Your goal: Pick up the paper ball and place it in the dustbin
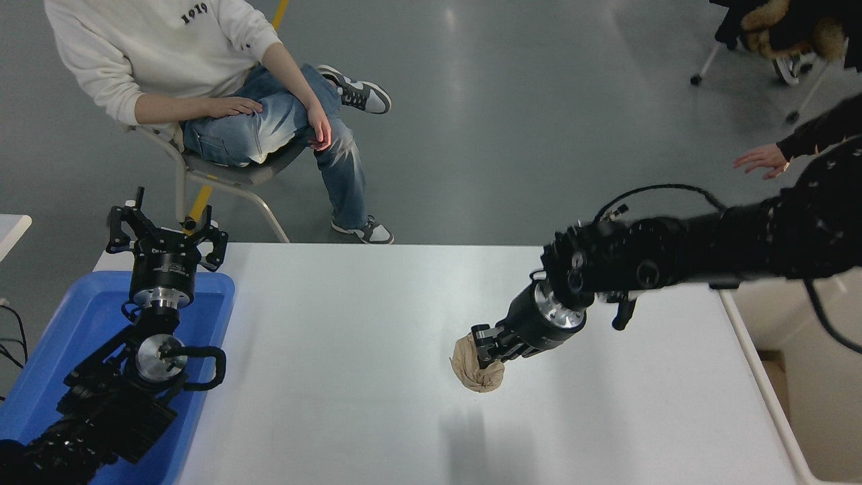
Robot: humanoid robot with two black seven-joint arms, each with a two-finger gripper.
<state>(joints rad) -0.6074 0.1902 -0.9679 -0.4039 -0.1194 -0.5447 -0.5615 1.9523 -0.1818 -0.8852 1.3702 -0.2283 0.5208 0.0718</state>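
The right gripper (486, 347) is closed on the paper ball (475, 368), its fingers pressed into the upper right of the tan wad. The ball hangs clear of the white table (350, 377), with its shadow cast on the surface just nearer the camera, right of the table's centre. The right arm reaches in from the right edge and slopes down and leftward to the ball. The dustbin (794, 350), cream-white, sits off the table's right end, well apart from the ball; only its left wall and part of its inside show. The left gripper (165, 232) is parked at the far left, fingers spread wide and holding nothing, above the far edge of a blue tray (60, 337). 1 person (202, 74) in a white top and jeans sits on a chair beyond the far left of the table. A 2nd person's hand (761, 160) shows at the far right.
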